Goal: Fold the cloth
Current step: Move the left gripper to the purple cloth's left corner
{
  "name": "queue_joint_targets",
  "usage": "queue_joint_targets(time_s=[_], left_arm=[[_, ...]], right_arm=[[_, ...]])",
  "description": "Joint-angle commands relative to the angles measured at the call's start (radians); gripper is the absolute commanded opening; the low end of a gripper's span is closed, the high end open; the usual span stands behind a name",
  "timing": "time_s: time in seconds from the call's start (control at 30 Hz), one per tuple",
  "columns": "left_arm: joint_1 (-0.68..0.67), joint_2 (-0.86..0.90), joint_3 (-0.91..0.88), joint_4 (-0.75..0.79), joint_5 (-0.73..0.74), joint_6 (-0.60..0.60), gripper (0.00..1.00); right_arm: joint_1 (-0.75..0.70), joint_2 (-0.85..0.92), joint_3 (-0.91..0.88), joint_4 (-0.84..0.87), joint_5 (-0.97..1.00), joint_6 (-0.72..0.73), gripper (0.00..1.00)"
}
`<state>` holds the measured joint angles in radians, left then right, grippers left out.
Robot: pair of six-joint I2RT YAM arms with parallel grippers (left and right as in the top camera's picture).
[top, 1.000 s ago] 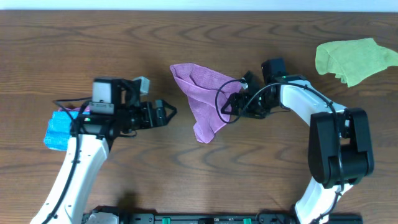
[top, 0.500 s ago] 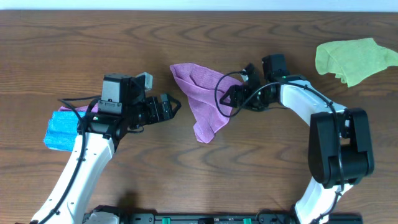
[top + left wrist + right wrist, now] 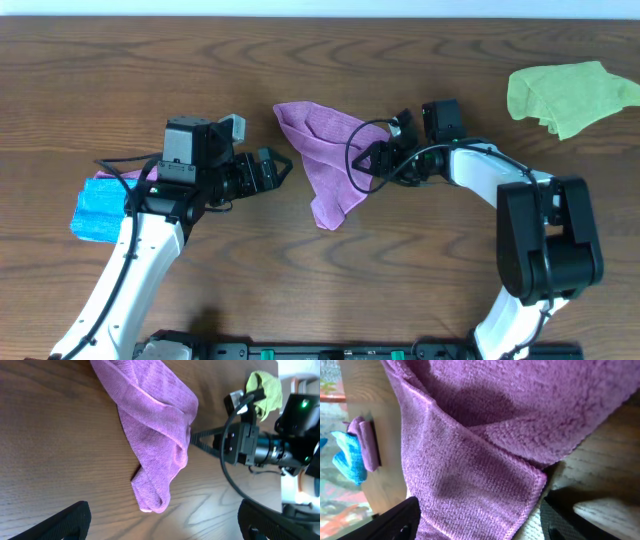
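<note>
Purple cloth (image 3: 322,160) lies bunched and partly doubled over on the wood table (image 3: 420,280), with a narrow tail trailing toward the robot. Right gripper (image 3: 368,160) sits at the cloth's right edge. Its fingers (image 3: 395,520) are spread wide with a hemmed corner between them, not clamped on it yet. Left gripper (image 3: 282,170) is just off the cloth's left edge, jaws wide apart, nothing in them. Green cloth (image 3: 565,95) is well off to the cloth's right, blue cloth (image 3: 95,210) well off to its left; neither matters here.

Step looks like taking a corner grip. To do it well, close the right fingers on the single hemmed corner, not on both stacked layers. Bring the left in low on the opposite edge, then pull apart to flatten before folding. Risk: pinching the doubled part locks in the crease.
</note>
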<state>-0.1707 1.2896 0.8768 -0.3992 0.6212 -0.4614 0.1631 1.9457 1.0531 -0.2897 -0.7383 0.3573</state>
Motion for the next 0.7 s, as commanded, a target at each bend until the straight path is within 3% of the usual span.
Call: queue_joint_targets(time_s=[0.0,0.13,0.27,0.4,0.67], left_arm=[[-0.003,0.005,0.017,0.003,0.008,-0.119,0.95],[-0.003,0.005,0.017,0.02,0.007,-0.243,0.95],[-0.003,0.005,0.017,0.033,0.007,-0.249,0.95],[-0.003,0.005,0.017,0.033,0.008,-0.25,0.95],[-0.003,0.005,0.017,0.032,0.008,-0.25,0.95]], right_arm=[[0.015,0.007,-0.029,-0.005,0.023,0.048,0.76],[0.015,0.007,-0.029,0.003,0.023,0.058,0.68],[0.015,0.007,-0.029,0.013,0.032,0.057,0.56],[0.016,0.007,-0.029,0.019,0.058,0.058,0.53],[0.055,0.007,-0.029,0.053,0.085,0.059,0.38]])
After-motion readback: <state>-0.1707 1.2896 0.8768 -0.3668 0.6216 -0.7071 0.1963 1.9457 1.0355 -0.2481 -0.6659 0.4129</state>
